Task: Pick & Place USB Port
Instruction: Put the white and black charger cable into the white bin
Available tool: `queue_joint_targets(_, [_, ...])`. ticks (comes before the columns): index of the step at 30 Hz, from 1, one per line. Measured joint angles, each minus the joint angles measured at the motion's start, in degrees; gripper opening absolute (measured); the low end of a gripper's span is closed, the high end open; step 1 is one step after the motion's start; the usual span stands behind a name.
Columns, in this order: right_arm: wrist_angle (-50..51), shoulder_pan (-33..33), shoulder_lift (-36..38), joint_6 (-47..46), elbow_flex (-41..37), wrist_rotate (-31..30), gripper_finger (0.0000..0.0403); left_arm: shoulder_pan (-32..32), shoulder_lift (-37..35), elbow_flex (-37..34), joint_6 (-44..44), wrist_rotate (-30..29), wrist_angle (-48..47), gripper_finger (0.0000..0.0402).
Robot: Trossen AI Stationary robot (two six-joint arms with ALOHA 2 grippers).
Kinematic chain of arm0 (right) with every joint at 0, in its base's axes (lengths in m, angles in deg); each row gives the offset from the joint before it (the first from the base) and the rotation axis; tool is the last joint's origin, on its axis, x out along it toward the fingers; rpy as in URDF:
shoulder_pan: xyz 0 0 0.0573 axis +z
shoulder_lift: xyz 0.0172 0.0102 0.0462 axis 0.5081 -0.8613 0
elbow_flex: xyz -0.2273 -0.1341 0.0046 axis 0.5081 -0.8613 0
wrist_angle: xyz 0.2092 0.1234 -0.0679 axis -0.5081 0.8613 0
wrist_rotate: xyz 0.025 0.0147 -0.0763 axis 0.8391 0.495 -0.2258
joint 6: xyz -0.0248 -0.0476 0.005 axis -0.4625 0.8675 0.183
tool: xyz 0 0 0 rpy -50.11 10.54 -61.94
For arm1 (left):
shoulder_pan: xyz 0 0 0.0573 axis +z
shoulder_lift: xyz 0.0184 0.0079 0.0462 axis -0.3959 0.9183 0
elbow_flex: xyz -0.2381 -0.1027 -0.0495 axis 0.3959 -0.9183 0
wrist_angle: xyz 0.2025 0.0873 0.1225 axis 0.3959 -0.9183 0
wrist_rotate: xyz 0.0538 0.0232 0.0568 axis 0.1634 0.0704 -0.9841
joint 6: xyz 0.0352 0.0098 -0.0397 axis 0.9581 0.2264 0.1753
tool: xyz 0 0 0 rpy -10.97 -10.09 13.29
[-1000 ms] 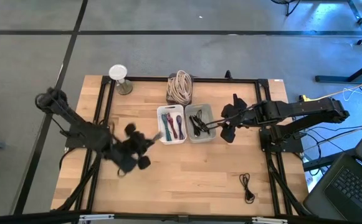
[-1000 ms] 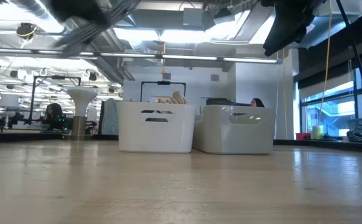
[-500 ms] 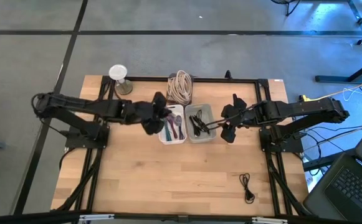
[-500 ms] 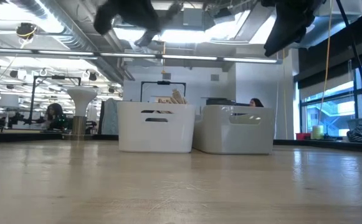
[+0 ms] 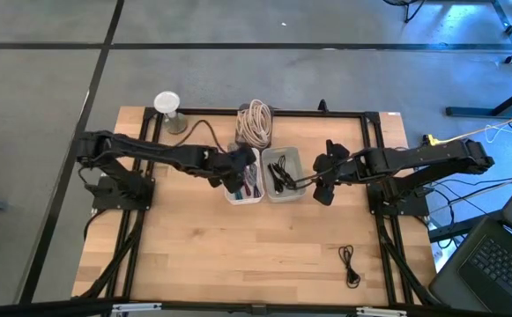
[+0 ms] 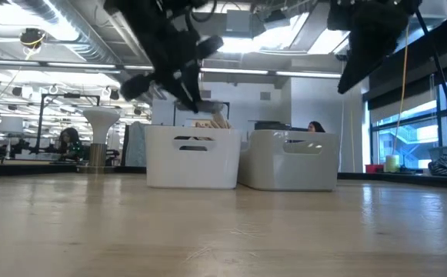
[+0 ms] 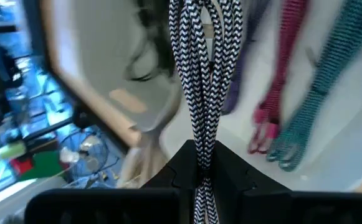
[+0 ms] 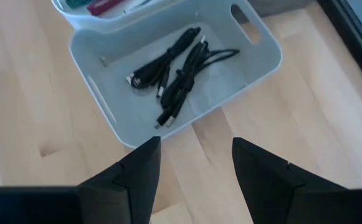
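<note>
Braided cable carried over the white bin

Left claw pinched on the black-and-white braided cable, hanging above the white bin; right claw half open, empty, just beside that bin's grey neighbour. Likely light, limp; best gripped mid-bundle.

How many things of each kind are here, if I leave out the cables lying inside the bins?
Bins: 3 (white bin, grey bin, dark grey bin under the beige coil)
Cables: 2 (black cable on the table, zigzag cable in the left pincer)
Stands: 1 (white-topped stand)
Total: 6
</note>
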Motion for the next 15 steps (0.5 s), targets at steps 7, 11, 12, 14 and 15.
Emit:
queue_joint_targets(7, [-1.9,0.0,0.0,-1.3,-3.1,-0.1,0.02,0.6,4.8,0.0,1.3,3.3,-2.2,0.002])
queue_joint_targets(11, [-3.2,-0.1,0.0,-1.0,-3.2,-0.1,0.02,1.6,7.3,0.0,0.4,6.7,-2.2,0.002])
queue_joint_targets(12, [-3.6,-0.1,0.0,-0.8,-3.2,-0.1,0.02,1.9,7.9,0.0,0.3,7.5,-2.3,0.002])
queue_joint_targets(14, [-4.2,-0.1,0.0,-0.1,-3.2,-0.1,0.02,2.4,8.9,0.0,-0.2,9.2,-2.1,0.002])
queue_joint_targets(15, [-4.5,-0.1,0.0,0.2,-3.2,-0.1,0.02,2.6,9.4,0.0,-0.5,10.2,-2.2,0.002])
